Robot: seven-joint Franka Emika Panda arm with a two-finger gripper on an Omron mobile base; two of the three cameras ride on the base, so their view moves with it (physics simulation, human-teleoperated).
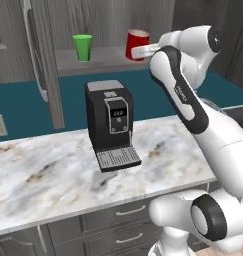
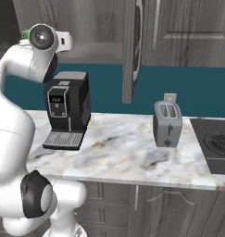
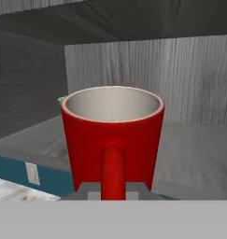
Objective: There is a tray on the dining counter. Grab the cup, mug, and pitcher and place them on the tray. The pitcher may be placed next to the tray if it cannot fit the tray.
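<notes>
- The red mug (image 1: 137, 44) is seen on a grey wooden shelf (image 1: 100, 59), up above the teal wall (image 1: 23, 107) at the back.
- In the hand view the mug (image 3: 112, 137) is very close, with its handle turned toward the camera and its pale inside shown.
- The gripper (image 1: 143, 51) is reached out to the mug at the far end of the white arm (image 1: 193, 107).
- The fingers are pulled together. They seem to be clamped on the mug's handle, but the touch itself is hidden at the bottom of the hand view.
- The green cup (image 1: 83, 47) is set on the same shelf, to the left of the mug and apart from it.
- A thin bit of the cup (image 3: 61, 99) is seen past the mug's left rim in the hand view.
- A black coffee machine (image 1: 110, 125) is placed on the marbled worktop (image 1: 48, 175), below the shelf and nearer.
- In the right base view a grey toaster (image 2: 167, 124) is seen on the worktop (image 2: 128, 152), to the right of the coffee machine (image 2: 66, 110) and well apart from it.
- A dark stove top (image 2: 216, 146) is seen at the right edge, next to the toaster.
- Grey drawer fronts (image 1: 118, 225) are seen under the worktop.
</notes>
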